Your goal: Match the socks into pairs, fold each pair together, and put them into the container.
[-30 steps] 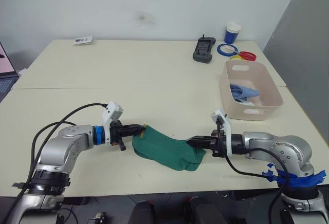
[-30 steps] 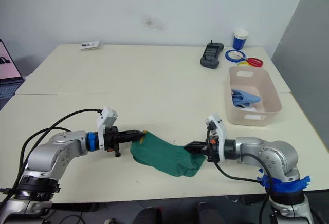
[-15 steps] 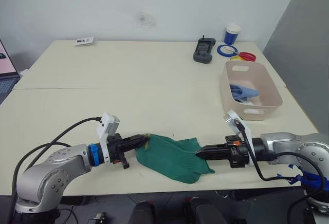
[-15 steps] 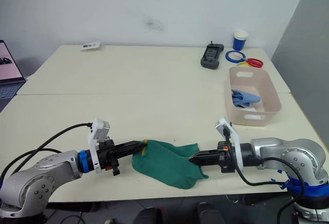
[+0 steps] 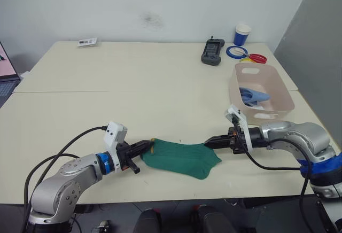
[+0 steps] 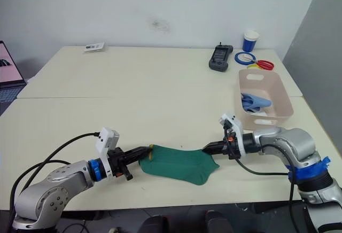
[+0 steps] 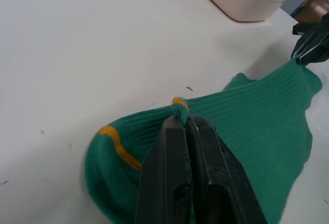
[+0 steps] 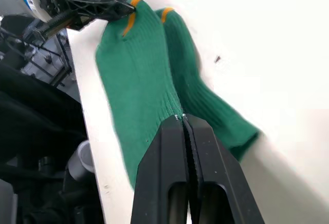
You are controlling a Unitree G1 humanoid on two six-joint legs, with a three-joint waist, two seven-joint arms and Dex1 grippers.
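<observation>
Two dark green socks (image 5: pixel 181 158) with yellow marks lie stacked near the table's front edge, stretched between my grippers. My left gripper (image 5: pixel 149 147) is shut on the yellow-marked end (image 7: pixel 179 104) of the green socks. At the opposite end my right gripper (image 5: pixel 209 142) is shut on the green socks' cuff edge (image 8: pixel 175 112). The container (image 5: pixel 281 97), a pale pink-beige tub, stands at the right of the table with a light blue sock (image 5: pixel 252 94) and something white inside.
A black handheld device (image 5: pixel 212 51), a blue-and-white cup (image 5: pixel 241 34), a blue ring (image 5: pixel 235 51) and red-and-yellow scissors (image 5: pixel 254 58) sit at the back right. A small label card (image 5: pixel 86 41) lies at the back left. A laptop edge (image 5: pixel 4 78) shows at far left.
Both grippers kept hold of the green socks. The right gripper swung its end back and up the table, so the socks now lie flatter and stretched out in a line.
</observation>
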